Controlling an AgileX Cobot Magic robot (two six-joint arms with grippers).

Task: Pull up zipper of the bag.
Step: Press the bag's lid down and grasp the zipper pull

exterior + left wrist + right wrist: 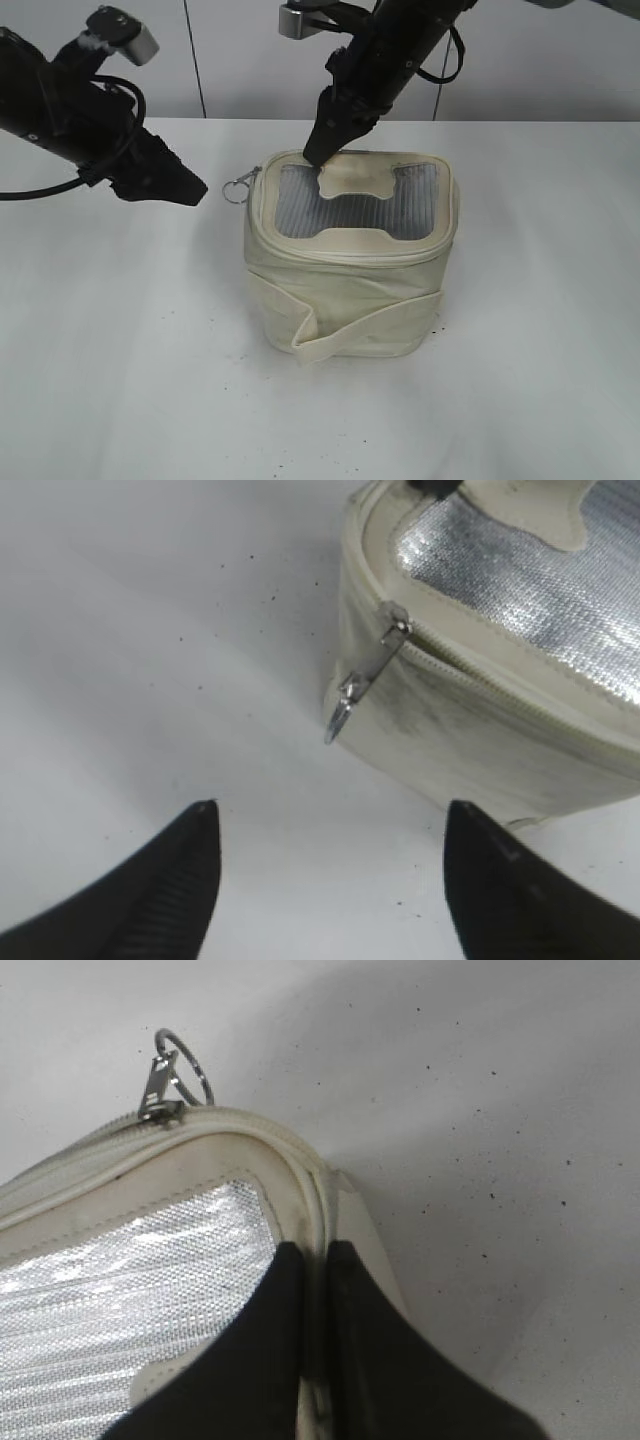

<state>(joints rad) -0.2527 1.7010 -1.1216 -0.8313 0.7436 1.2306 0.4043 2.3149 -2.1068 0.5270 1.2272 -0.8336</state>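
Note:
The cream bag (350,295) stands upright mid-table, its lid with the grey ribbed panel and bone-shaped patch facing up. The zipper track (350,255) runs round the lid rim. A silver slider with a ring pull (238,186) sticks out at the back left corner; it also shows in the left wrist view (394,630) and the right wrist view (160,1100). My left gripper (197,190) is open and empty, just left of the pull (340,715), fingertips apart (330,810). My right gripper (322,150) is shut on the lid rim at the back left (315,1255).
The white table (120,380) carries a few small dark specks near the bag. A band (370,325) wraps the bag's body with a loose end at the front. A pale wall stands behind the table.

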